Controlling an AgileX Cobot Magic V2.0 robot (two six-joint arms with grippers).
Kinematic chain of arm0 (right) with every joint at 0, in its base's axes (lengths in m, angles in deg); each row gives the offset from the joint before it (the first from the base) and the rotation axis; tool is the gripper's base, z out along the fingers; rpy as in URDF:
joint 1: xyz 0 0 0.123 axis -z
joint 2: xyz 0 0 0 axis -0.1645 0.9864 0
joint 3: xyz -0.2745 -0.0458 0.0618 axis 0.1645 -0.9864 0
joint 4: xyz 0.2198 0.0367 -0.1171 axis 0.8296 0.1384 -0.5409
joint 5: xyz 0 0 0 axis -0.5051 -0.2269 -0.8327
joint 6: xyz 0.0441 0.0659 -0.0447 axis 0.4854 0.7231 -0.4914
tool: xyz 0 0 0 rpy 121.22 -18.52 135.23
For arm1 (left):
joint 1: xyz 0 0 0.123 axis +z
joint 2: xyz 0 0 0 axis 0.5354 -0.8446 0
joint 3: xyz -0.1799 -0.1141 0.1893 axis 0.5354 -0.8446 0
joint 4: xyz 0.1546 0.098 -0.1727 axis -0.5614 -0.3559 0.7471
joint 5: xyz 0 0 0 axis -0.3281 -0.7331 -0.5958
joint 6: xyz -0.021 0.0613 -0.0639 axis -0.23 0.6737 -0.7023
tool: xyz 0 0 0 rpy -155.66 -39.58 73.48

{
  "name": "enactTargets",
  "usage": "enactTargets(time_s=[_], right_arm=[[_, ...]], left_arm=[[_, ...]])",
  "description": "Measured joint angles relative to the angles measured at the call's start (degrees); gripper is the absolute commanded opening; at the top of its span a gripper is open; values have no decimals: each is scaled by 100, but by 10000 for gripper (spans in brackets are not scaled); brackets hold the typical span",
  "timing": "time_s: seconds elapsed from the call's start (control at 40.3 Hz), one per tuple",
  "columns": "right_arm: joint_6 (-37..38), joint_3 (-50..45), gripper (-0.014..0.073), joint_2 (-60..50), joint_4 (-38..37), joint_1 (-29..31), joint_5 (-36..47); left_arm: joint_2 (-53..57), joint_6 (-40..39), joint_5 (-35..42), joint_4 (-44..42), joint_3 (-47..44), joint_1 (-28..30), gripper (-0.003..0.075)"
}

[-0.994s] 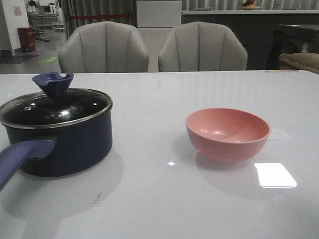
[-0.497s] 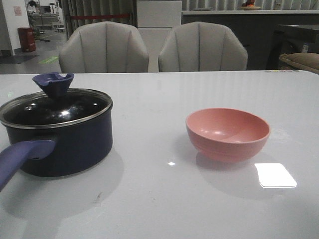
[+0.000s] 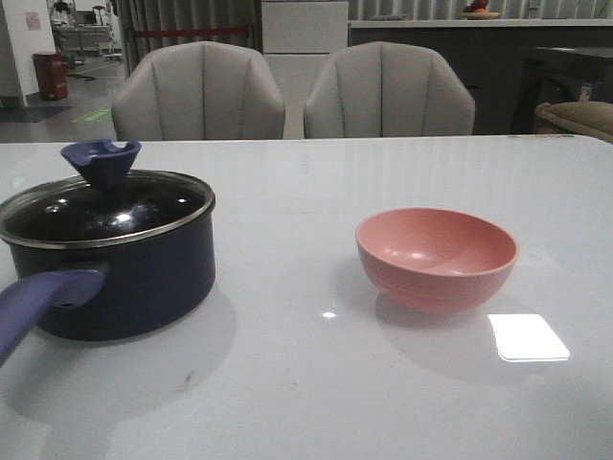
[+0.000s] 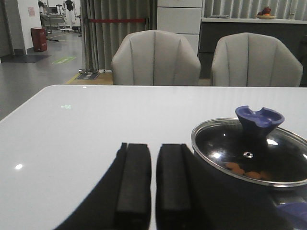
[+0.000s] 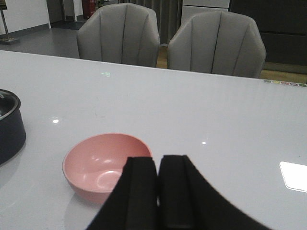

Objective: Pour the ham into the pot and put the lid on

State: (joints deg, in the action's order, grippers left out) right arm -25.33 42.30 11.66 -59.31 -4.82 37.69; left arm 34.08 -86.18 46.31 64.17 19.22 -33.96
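Note:
The dark navy pot (image 3: pixel 124 278) stands at the table's left with its purple-blue handle (image 3: pixel 38 297) pointing toward me. The glass lid (image 3: pixel 105 209) with its blue knob (image 3: pixel 101 161) sits on the pot. In the left wrist view, orange-pink ham slices (image 4: pixel 244 171) show through the lid (image 4: pixel 225 148), inside the pot. My left gripper (image 4: pixel 153 146) is shut and empty, beside the pot. My right gripper (image 5: pixel 158 160) is shut and empty, just short of the pink bowl (image 5: pixel 103 163). Neither gripper shows in the front view.
The pink bowl (image 3: pixel 436 257) stands empty at the table's right. Two grey chairs (image 3: pixel 199 91) (image 3: pixel 388 91) stand behind the table's far edge. The pot's side (image 5: pixel 9 129) shows at the edge of the right wrist view.

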Motion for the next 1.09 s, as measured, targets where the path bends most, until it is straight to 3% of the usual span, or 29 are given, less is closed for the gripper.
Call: enactTargets(time_s=[1.093], right_arm=[[0,0,148,0,0,0,0]], left_arm=[[0,-215,181,1,0,0,132]])
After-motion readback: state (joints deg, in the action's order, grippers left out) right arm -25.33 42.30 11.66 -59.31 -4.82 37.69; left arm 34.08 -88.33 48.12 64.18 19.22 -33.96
